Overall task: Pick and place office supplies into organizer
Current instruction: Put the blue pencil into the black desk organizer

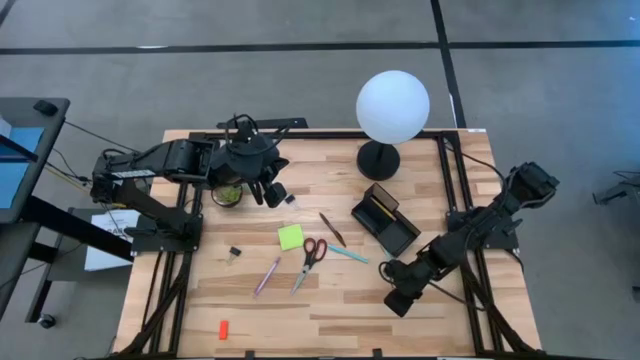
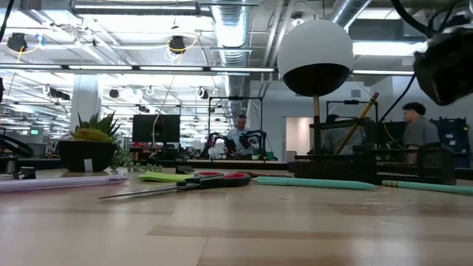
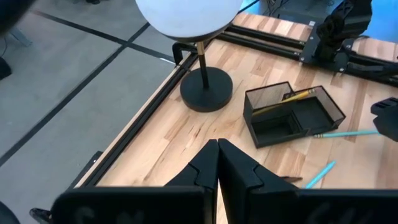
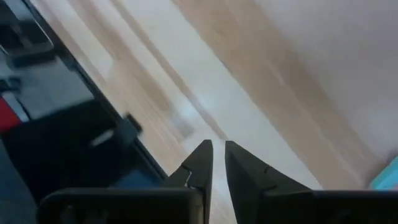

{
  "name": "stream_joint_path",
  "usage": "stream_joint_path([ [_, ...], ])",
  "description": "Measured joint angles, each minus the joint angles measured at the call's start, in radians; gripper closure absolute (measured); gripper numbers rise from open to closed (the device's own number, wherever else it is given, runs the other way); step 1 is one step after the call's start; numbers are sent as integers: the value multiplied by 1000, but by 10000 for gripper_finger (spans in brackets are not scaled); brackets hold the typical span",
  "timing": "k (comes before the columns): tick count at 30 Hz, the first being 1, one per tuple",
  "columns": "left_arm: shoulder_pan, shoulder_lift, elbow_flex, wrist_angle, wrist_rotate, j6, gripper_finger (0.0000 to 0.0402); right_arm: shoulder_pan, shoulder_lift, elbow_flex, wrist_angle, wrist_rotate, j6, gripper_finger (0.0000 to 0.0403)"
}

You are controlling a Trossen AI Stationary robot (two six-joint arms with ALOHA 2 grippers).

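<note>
From above, we see the organizer [image 1: 385,220] beside the lamp base [image 1: 379,160], scissors [image 1: 309,258] and sticky-note pad [image 1: 290,236] loose mid-worktop [image 1: 330,315]; the right gripper [image 1: 398,297] hovers empty near the front edge. Level view: pens and scissors lie flat, so a shallow approach may skid them. Left gripper [image 3: 217,163], jaws clenched empty. Right wrist: jaws slightly parted, perhaps too narrow for scissor handles.

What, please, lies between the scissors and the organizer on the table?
In the high view, a teal pen and a brown pen lie between the scissors and the organizer.
</note>
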Motion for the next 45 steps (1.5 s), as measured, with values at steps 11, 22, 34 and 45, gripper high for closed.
stream_joint_path([
  [11,0,0,0,-11,-3,22,401,-56,15,102,-2,-186,-93,325],
  [22,0,0,0,-11,-8,27,401,-57,14,148,-49,-287,-122,291],
  [34,0,-1,0,-17,-9,49,401,-107,-3,148,-42,-287,-99,297],
  [45,0,-5,0,-82,-9,42,401,6,-306,148,-357,346,53,305],
])
